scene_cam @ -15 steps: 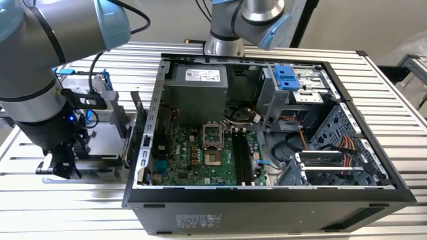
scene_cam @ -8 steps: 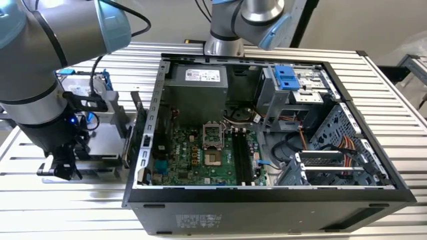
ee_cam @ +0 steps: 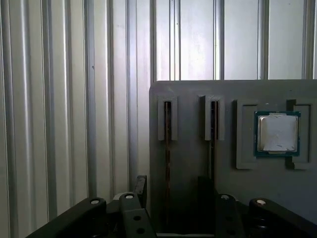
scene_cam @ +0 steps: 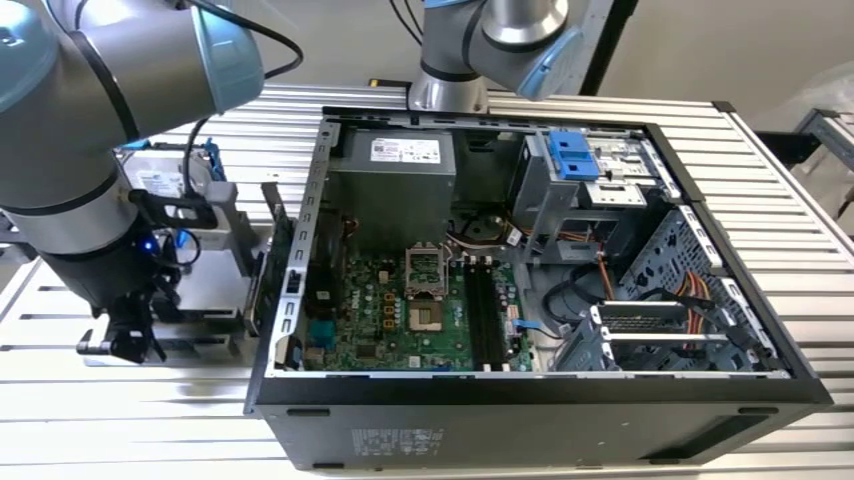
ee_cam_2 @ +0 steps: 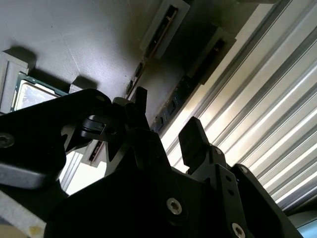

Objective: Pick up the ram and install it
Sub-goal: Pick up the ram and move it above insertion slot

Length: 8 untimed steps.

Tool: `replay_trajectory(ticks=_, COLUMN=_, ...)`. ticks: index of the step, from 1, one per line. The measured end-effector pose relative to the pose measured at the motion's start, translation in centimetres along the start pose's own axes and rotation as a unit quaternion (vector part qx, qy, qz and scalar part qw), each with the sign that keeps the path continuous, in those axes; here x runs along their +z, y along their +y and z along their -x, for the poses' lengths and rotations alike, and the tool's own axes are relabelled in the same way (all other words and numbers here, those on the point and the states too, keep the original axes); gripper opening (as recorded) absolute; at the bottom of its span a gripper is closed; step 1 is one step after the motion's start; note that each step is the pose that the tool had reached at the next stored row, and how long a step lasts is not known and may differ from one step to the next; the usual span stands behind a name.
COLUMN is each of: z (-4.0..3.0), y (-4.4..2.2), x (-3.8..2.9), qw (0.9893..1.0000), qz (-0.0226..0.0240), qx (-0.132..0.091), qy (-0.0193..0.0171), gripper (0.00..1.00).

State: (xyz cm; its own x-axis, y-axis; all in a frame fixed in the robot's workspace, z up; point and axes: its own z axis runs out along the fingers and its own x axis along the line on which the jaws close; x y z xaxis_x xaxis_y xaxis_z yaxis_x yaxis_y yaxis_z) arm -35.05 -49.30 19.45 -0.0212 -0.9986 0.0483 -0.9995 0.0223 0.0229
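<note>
Two ram sticks stand on edge in the slots of a grey holder (ee_cam: 193, 99). My gripper (ee_cam: 173, 191) is open, with one black finger on each side of the ram (ee_cam: 167, 148) that is farther from the processor chip. In the second wrist view the same ram (ee_cam_2: 174, 99) runs as a dark green strip between the fingers of the gripper (ee_cam_2: 167, 119). The other ram (ee_cam: 213, 134) stands just outside one finger. I cannot tell whether the fingers touch the stick. In the exterior view the gripper (scene_cam: 127, 340) hangs low over the holder (scene_cam: 200, 300), at the exterior view's left of the case.
A square silver processor chip (ee_cam: 277, 133) lies in a recess of the holder beside the slots. The open computer case (scene_cam: 534, 400) stands mid-table, its green motherboard (scene_cam: 387, 310) and dark memory slots (scene_cam: 487, 315) exposed. A hard drive in a blue frame (scene_cam: 167, 180) stands behind the holder. The table is ribbed metal (ee_cam: 59, 99).
</note>
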Motion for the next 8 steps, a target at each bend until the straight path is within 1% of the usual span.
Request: replay_trajectory(ticks=8, z=0.02, y=-0.01, x=0.42, qw=1.0, qz=0.0001, qx=0.0, qy=0.0001, gripper=1.0)
